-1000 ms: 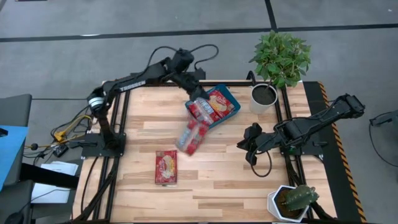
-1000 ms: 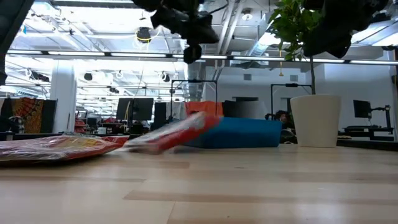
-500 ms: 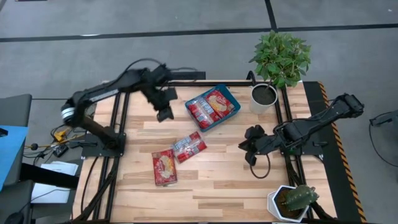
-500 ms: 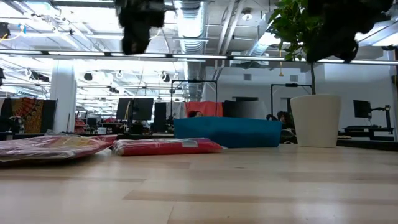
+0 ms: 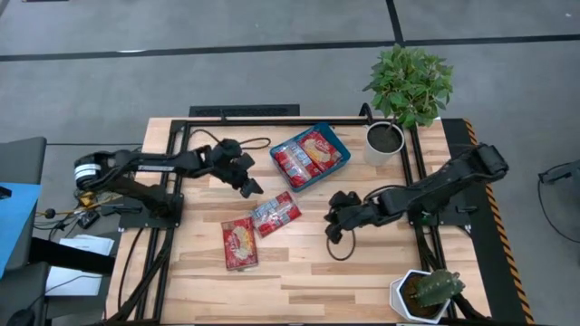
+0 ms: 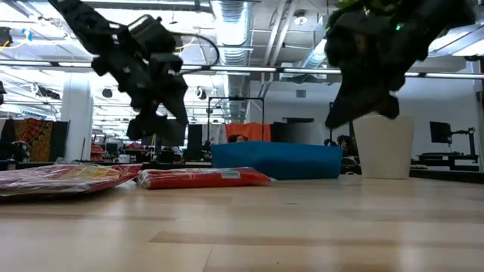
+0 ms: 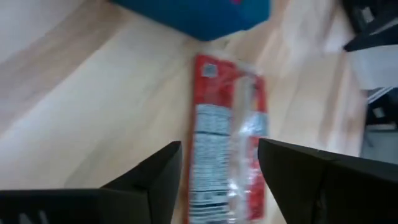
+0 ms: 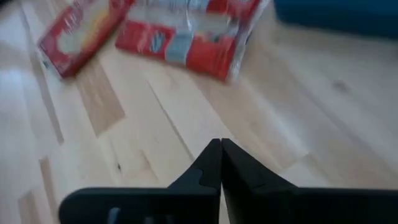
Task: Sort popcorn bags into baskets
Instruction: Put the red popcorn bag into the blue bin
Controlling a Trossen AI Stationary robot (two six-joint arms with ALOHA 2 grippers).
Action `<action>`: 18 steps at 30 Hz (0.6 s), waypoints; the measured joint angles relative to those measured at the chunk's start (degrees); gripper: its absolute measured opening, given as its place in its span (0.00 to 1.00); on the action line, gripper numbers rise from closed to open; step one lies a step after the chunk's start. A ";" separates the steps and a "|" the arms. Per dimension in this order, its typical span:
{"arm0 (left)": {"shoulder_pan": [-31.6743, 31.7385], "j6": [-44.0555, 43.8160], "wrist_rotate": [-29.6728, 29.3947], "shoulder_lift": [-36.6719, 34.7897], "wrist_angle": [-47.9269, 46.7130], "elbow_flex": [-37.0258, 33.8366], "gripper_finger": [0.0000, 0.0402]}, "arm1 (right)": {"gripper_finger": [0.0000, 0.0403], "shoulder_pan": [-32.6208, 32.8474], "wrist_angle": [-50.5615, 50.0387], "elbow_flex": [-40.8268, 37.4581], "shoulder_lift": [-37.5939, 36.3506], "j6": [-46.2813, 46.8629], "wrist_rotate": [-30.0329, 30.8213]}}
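Left pincer (image 5: 251,186) hangs spread, a silvery-middled popcorn bag (image 5: 275,214) lying just ahead of it. Right pincer (image 5: 333,226), pressed together, hovers beside that bag.

The wooden desk (image 5: 308,263) stands on a grey floor (image 5: 181,54) crossed by dark lines. Two potted plants (image 5: 408,83) occupy its right side. Beyond it, monitors (image 6: 162,132) sit beneath bright ceiling lights (image 6: 227,15).
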 joint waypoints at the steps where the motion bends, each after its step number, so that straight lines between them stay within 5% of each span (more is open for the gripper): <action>1: 0.04 0.84 0.04 1.13 0.62 0.00 0.51 | 0.04 -0.11 1.67 0.02 1.50 0.00 -0.86; 11: -3.66 3.41 9.08 13.80 6.36 0.44 0.52 | 0.07 -0.68 2.03 4.85 12.28 -0.63 -3.24; 18: -7.60 3.85 9.61 19.02 7.98 2.15 0.52 | 0.05 -1.13 3.05 10.36 19.76 -5.50 -5.82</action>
